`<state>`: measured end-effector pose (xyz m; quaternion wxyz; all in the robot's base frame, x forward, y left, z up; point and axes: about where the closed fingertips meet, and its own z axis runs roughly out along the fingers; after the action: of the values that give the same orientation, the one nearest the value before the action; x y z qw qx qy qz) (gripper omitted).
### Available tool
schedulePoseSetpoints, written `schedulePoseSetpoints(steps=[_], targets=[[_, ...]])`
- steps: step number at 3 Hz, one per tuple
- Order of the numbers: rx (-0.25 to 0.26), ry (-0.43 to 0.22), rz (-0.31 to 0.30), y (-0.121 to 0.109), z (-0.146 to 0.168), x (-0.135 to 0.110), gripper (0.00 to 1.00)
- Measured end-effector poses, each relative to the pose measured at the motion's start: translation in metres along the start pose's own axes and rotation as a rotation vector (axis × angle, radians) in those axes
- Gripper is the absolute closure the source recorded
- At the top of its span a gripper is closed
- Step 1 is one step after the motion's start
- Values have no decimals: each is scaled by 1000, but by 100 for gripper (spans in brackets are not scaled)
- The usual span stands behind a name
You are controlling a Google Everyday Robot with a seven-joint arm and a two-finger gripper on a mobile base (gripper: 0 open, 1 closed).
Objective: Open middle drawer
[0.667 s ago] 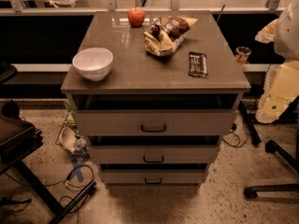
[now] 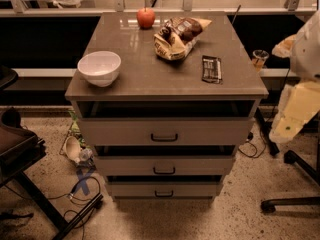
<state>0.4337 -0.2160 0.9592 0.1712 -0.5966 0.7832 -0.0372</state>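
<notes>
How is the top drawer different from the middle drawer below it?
The top drawer has a taller front than the middle drawer. The dark gap above the top drawer is deeper than the one above the middle drawer. Both have plain grey-beige fronts with a small black bar at centre. The end effector is to the right of the cabinet, touching neither drawer.

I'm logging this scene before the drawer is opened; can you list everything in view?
grey-brown cabinet: one, centre, three stacked drawers
middle drawer: one, grey-beige, black bar handle, between the taller top drawer and lowest drawer
white round bowl: one, cabinet top, front left
red apple: one, top's back edge
crumpled tan snack bag: one, right of the apple
dark flat wrapper: one, top's right side
black cables: several, floor, left
gripper: one, cream, right edge, apart from the drawers
</notes>
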Motion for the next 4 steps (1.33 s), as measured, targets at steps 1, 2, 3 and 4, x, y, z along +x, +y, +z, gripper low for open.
schedulePoseSetpoints(steps=[1,2,3,4], targets=[[-15,-62,40,28,43,15,0],[-32,-160,85,61,91,29,0],[-19,-300,117,93,139,39,0],[83,-356,91,79,142,40,0]])
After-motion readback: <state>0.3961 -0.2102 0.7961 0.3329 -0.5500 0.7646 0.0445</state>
